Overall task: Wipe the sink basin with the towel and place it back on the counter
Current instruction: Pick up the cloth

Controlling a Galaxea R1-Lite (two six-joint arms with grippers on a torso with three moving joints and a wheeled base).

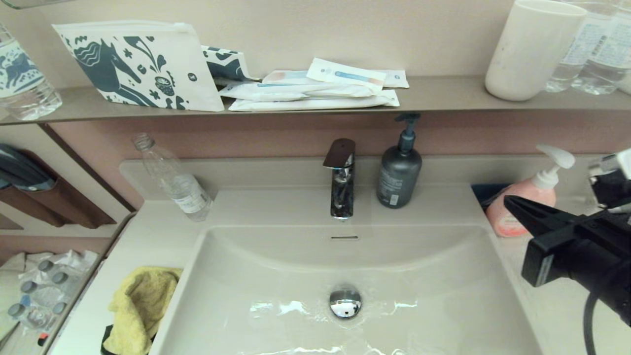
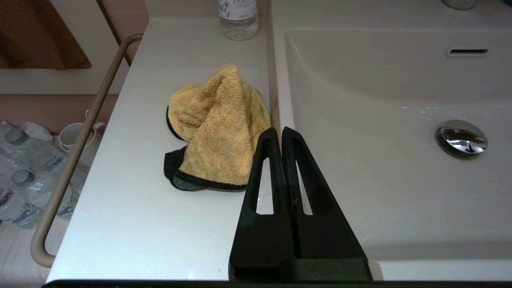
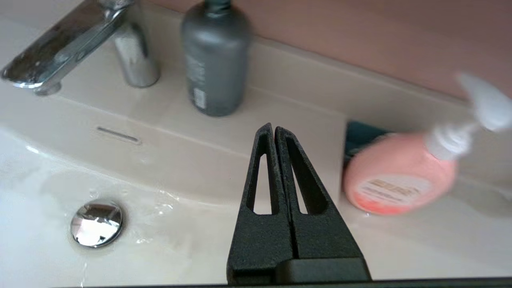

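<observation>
The mustard-yellow towel (image 1: 139,305) (image 2: 218,128) with black trim lies crumpled on the off-white counter (image 1: 148,231) (image 2: 132,208), just left of the sink basin (image 1: 305,266) (image 2: 380,100) (image 3: 168,168). A chrome drain plug (image 1: 345,301) (image 2: 461,138) (image 3: 96,223) sits in the wet basin floor. My left gripper (image 2: 279,129) is shut and empty, above the basin's left rim, close beside the towel; the head view does not show it. My right gripper (image 1: 510,201) (image 3: 272,127) is shut and empty, raised over the basin's right rim.
A chrome tap (image 1: 341,180) and a grey pump bottle (image 1: 399,165) stand behind the basin. A pink soap dispenser (image 1: 525,199) (image 3: 400,172) is at the back right, a clear water bottle (image 1: 175,180) at the back left. A rail (image 2: 76,148) runs along the counter's left edge.
</observation>
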